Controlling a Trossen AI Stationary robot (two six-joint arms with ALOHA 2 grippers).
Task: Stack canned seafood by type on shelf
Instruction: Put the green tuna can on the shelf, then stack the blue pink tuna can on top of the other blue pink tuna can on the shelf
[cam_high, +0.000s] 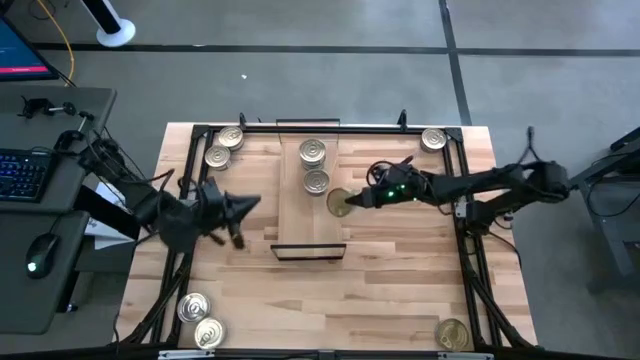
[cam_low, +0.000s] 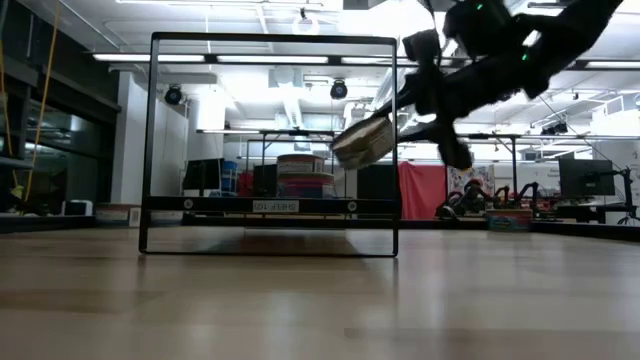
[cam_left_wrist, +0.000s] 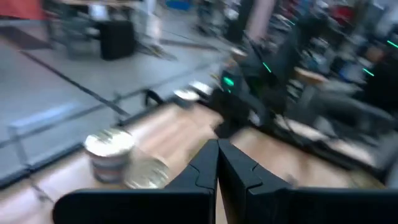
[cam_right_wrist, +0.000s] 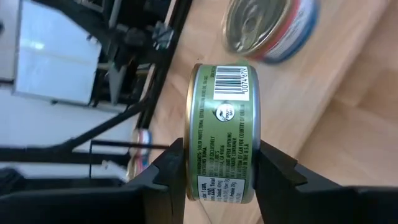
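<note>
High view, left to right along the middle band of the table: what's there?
Left gripper, fingers shut and empty → light-wood shelf board carrying a stack of round silver-lidded tins and a single one → green-labelled, gold-lidded tin → right gripper shut on it, at the shelf's right edge.

The left gripper (cam_left_wrist: 217, 165) fills the near edge of this blurred view, its two dark fingers (cam_left_wrist: 202, 171) pressed together with only a thin seam between them. Just beside the fingertips, on the light-wood surface (cam_left_wrist: 180, 130), sits a flat round tin with a silver lid (cam_left_wrist: 147, 172), and next to it a taller stack of round metal tins (cam_left_wrist: 110, 154). Beyond the fingertips, the other dark arm (cam_left_wrist: 249, 93) reaches over the wood, a green light glowing on it. Further off lie two more small silver-lidded tins (cam_left_wrist: 193, 92), too smeared to describe.
</note>
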